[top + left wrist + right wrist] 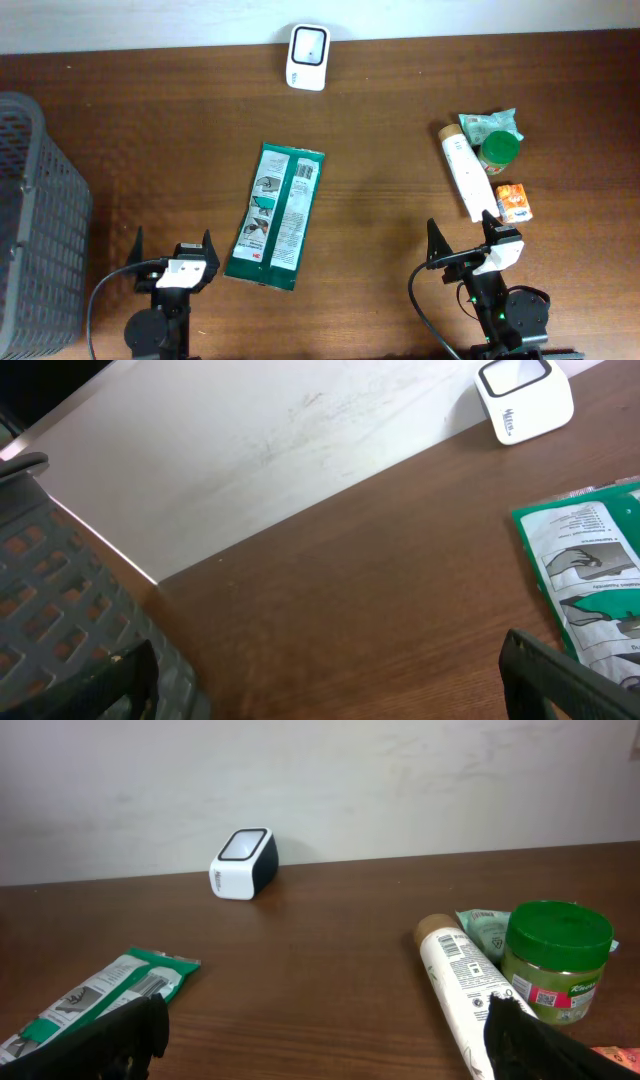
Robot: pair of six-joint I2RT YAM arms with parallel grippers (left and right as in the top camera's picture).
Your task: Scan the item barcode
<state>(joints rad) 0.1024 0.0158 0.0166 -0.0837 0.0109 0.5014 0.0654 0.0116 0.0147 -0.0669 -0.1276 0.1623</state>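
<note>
A white barcode scanner (307, 57) stands at the table's far edge, its window facing up. A green and white packet (273, 215) lies flat in the middle, printed side up, with a barcode near its far end. My left gripper (173, 245) is open just left of the packet's near end, holding nothing. My right gripper (461, 235) is open at the near right, just short of a white tube (465, 175). The left wrist view shows the scanner (522, 398) and the packet (590, 560) to the right of the open gripper (325, 685). In the right wrist view, bare wood lies between the fingers of the open gripper (325, 1040).
A grey mesh basket (35, 220) fills the left edge, close to my left finger. On the right, a green-lidded jar (499, 152), a green pouch (490, 122) and a small orange box (513, 202) cluster around the tube. A white wall backs the table.
</note>
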